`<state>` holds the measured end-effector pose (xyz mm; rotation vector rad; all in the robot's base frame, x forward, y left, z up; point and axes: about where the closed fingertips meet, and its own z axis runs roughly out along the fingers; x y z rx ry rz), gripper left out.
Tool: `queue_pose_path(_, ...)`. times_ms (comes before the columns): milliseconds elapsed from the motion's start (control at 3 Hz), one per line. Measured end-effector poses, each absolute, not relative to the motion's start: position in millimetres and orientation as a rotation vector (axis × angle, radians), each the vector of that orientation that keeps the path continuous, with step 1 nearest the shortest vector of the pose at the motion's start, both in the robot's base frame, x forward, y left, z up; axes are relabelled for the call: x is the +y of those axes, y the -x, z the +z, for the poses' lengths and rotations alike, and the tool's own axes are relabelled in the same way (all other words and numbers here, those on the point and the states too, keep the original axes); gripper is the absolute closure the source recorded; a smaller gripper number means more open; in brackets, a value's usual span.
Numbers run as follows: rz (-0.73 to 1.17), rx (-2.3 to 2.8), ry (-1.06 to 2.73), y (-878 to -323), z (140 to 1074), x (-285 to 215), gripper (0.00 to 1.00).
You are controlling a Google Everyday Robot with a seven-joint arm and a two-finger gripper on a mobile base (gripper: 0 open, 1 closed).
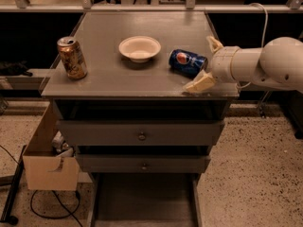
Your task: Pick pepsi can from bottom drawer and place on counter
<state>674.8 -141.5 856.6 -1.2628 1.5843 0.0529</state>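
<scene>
The pepsi can [188, 62] lies on its side on the counter [109, 74], right of centre, with its logo facing up. My gripper [207, 64] comes in from the right at counter height. It is open, with one finger behind the can's right end and the other [200, 83] in front of it by the counter's front edge. The fingers stand spread around the can's right end and do not clamp it. The bottom drawer [142, 200] is pulled open below, and its grey floor shows nothing on it.
A gold-brown can [72, 57] stands upright at the counter's left edge. A white bowl [139, 48] sits mid-counter, left of the pepsi can. Two knobbed drawers [141, 135] are shut. A cardboard box [47, 162] and cables lie on the floor at left.
</scene>
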Motion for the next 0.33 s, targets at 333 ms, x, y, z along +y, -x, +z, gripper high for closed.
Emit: queue_pose_path(333, 0.053, 1.584, 1.263, -674.8, 856.6, -141.5, 0.00)
